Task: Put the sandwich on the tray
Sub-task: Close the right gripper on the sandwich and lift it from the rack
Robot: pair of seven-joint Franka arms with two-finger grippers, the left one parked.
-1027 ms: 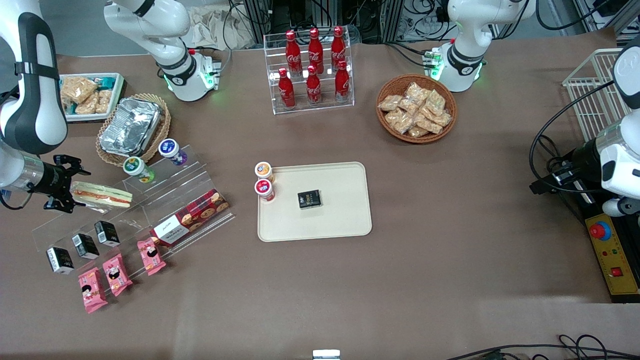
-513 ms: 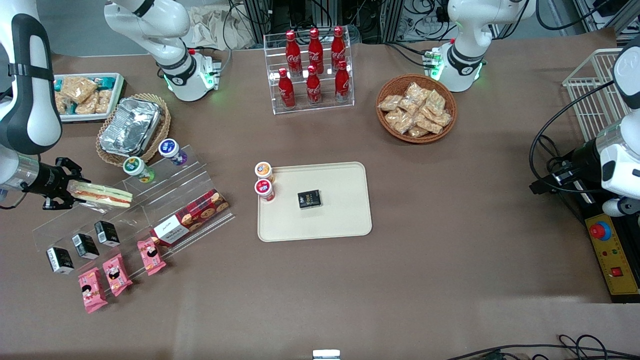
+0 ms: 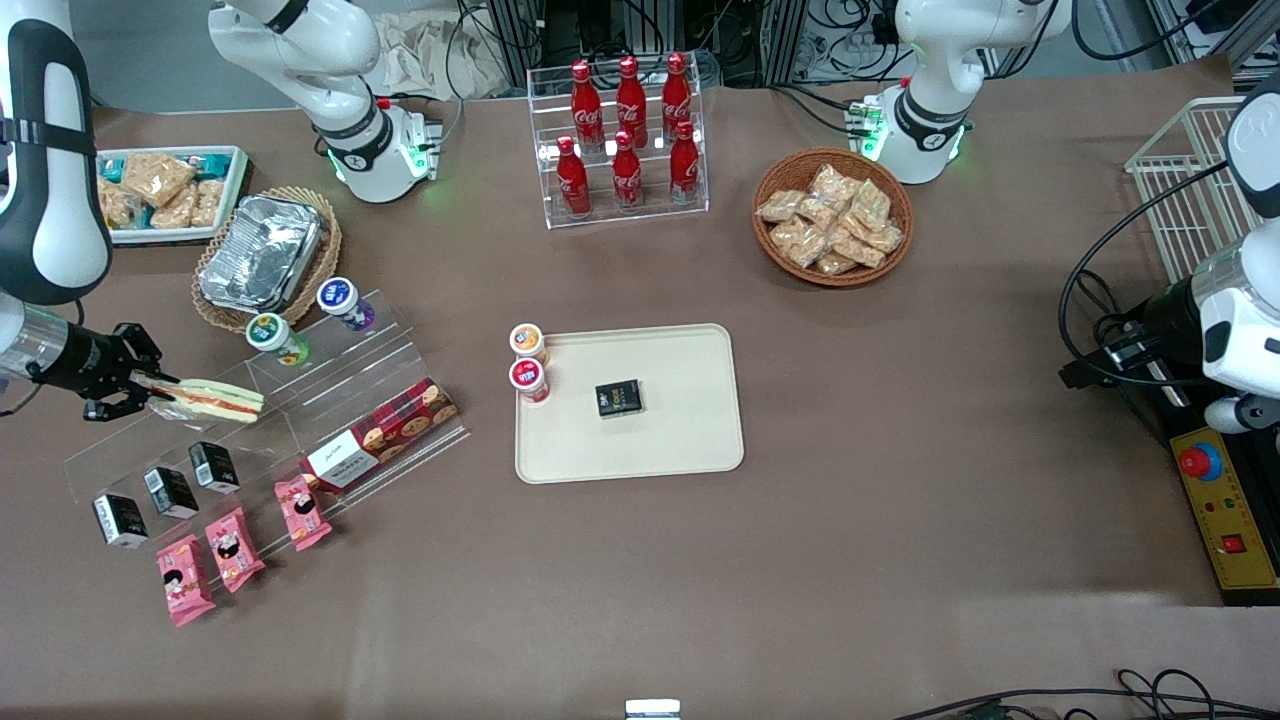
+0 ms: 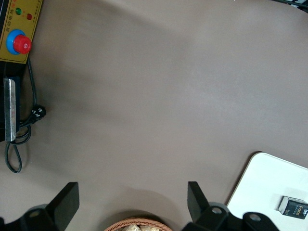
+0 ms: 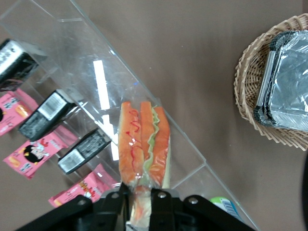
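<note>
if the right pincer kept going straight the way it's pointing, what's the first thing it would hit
The pincer is already shut on the sandwich, over the clear display stand. Straight on, it would probably meet the red biscuit box; height is unclear.

The front camera looks steeply down on my whole table. My wrist camera looks close down past my gripper (image 5: 136,202) at the sandwich (image 5: 144,144), which both share. My parked arm's wrist camera sees bare tabletop and the tray (image 4: 260,185) corner.

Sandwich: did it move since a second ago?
Yes. The sandwich, pinched by the gripper, dropped slightly nearer the front camera, toward the black boxes on the stand.
</note>
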